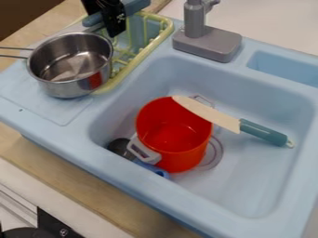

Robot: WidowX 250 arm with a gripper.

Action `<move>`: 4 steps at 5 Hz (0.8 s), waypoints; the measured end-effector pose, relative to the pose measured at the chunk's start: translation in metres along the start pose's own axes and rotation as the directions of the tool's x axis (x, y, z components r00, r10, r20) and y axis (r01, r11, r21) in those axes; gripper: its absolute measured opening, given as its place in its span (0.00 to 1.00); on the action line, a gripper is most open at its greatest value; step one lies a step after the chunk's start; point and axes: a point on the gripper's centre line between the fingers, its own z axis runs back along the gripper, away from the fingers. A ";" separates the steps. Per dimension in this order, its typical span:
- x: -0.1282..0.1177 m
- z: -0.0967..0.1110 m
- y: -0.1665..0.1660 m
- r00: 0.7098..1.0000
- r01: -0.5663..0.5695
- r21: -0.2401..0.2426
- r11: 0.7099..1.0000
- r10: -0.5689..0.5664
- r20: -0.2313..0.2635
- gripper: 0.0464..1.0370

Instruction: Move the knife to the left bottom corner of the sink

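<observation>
Gripper [114,21] at the view's upper left, over the yellow-green dish rack [166,32]. Can't tell whether it's wide, narrow or holding something. Knife [229,122] is well apart from it, lower and to the right in view, inside the sink [248,176] area. Cream blade slants over the red pot [186,160], tip at the pot's rim; teal handle points to the sink's right side. Dark rounded item [118,146] and blue item [159,172] beside the pot, partly hidden. Metal saucepan [69,89] next to the rack, grey faucet [208,44] behind the basin.
</observation>
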 end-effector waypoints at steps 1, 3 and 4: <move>0.002 -0.001 -0.001 1.000 0.010 -0.007 1.000 -0.010 0.014 0.64; 0.004 -0.004 0.000 0.999 0.034 -0.011 0.999 -0.034 0.031 0.34; 0.000 -0.003 0.001 1.000 0.029 -0.005 1.000 -0.029 0.006 0.34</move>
